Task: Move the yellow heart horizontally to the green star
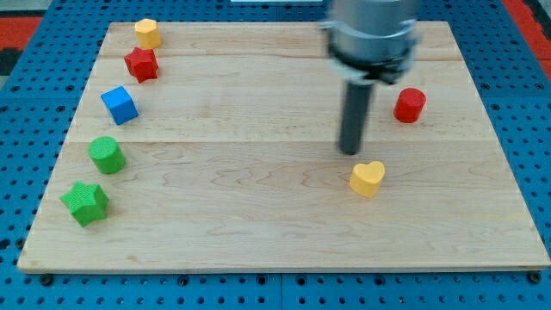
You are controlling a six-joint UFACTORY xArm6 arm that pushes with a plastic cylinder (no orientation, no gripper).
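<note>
The yellow heart point(368, 177) lies on the wooden board point(258, 224), right of its middle and toward the view's bottom. The green star point(85, 203) lies at the board's lower left, far to the left of the heart and slightly lower. My tip point(349, 151) is the lower end of the dark rod, which comes down from the arm at the view's top. The tip stands just up and left of the yellow heart, with a small gap between them.
A green cylinder point(108, 155) sits just above the green star. A blue cube point(120, 105), a red star point(141, 64) and a yellow block point(147, 33) run up the left side. A red cylinder point(410, 105) sits at the right.
</note>
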